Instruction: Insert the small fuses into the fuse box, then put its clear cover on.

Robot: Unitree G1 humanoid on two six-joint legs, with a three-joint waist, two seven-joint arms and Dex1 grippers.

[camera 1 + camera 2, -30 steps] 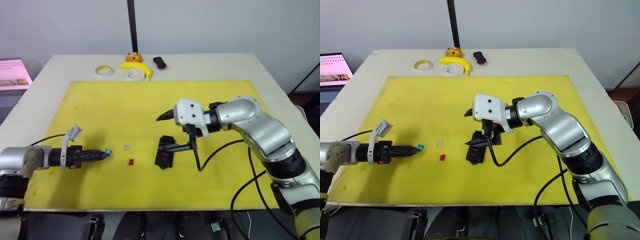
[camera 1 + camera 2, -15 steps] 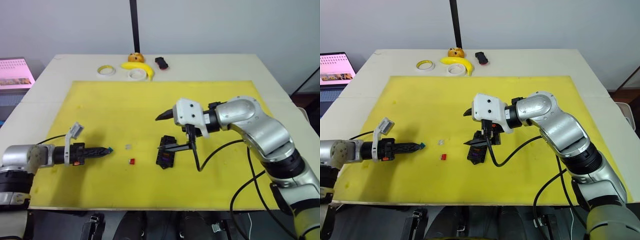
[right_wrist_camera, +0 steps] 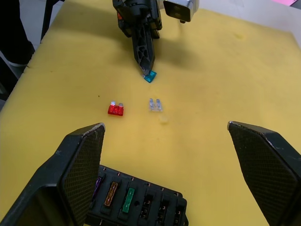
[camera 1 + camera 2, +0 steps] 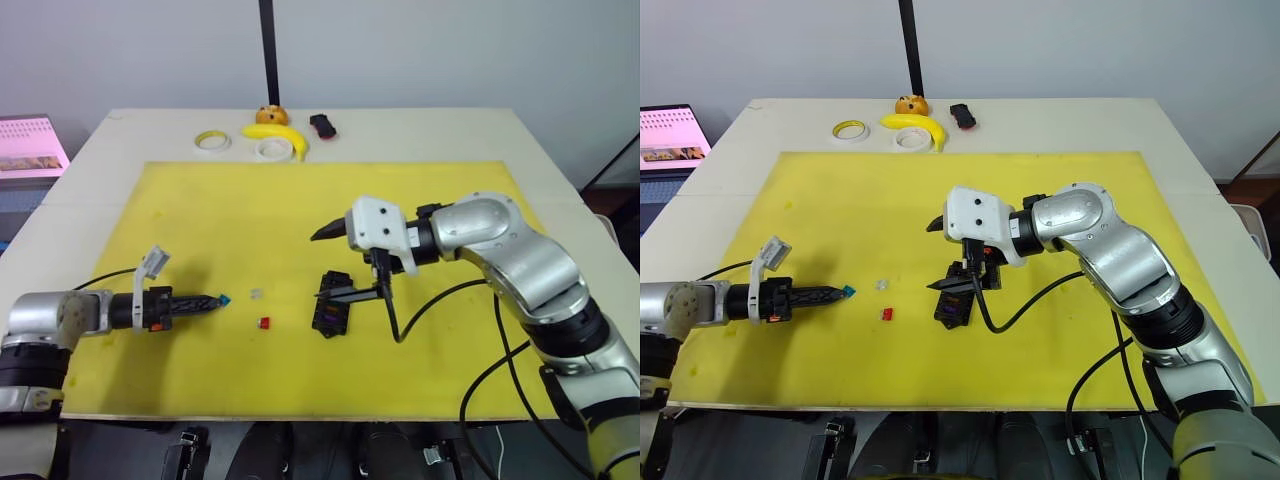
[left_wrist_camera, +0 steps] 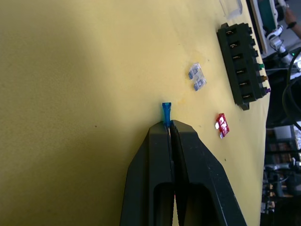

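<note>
On the yellow mat (image 4: 200, 215), teal fuse (image 4: 223, 298) pinched at the tip of the left gripper (image 4: 205, 301), fingers clamped on it, just above the mat. Grey-clear fuse (image 4: 256, 294) and red fuse (image 4: 263, 323) lie loose close by, between it and the fuse box (image 4: 330, 303). Box sits mid-mat with purple, orange-brown and green fuses seated at one end, other slots empty. Right gripper (image 3: 178, 155) hovers over the box, fingers spread wide, holding nothing. Tape rolls (image 4: 268, 148) and banana (image 4: 275, 134) at the table's far edge
</note>
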